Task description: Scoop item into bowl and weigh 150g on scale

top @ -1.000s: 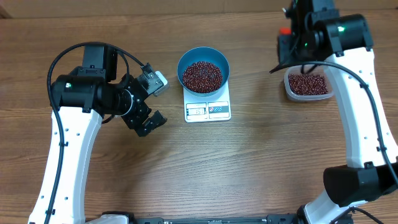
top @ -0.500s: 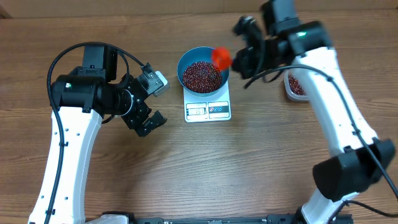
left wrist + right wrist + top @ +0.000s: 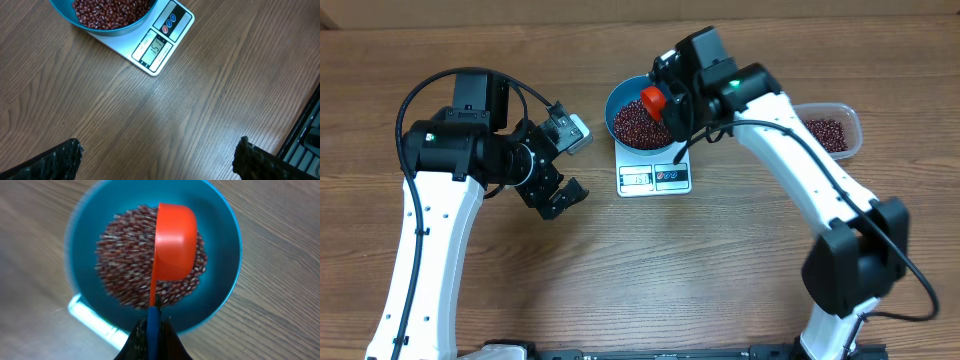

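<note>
Right pincer (image 3: pixel 153 324) clamped on red scoop (image 3: pixel 175 240) handle above beans (image 3: pixel 120 275) in bowl (image 3: pixel 225 245); left pincer (image 3: pixel 157 152) wide open, empty.

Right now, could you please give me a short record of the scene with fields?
bowl: blue, on the scale, holding beans
scoop: red, over the bowl, above the beans
right end effector: shut on the scoop handle
left end effector: open, empty, above the table left of the scale
tub: clear, beans inside, right of the bowl
</note>
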Available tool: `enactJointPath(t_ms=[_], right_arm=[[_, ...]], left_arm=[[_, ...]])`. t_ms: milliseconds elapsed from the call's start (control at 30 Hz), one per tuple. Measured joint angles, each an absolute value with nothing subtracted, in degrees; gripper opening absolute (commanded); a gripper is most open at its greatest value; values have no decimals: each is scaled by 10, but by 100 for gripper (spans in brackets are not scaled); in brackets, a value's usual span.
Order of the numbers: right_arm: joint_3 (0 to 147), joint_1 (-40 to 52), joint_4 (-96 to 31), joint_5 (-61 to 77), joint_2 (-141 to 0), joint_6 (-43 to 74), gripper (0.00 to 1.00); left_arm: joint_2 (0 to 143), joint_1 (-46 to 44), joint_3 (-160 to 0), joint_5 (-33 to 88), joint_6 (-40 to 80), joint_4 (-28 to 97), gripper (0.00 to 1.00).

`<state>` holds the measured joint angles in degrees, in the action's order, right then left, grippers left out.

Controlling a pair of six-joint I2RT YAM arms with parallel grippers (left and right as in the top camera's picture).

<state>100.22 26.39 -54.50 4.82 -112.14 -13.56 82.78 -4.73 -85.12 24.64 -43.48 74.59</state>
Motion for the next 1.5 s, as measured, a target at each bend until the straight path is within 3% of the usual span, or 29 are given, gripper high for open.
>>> enactJointPath(t_ms=[733,1500], right_arm=[[1070,289,-617,23,-1153,-112,4],[1079,251,-689,131,-1091,-105,4]], left_arm=[[828,-47,-851,247,-435,746,100],[828,-47,-851,247,-435,746,100]])
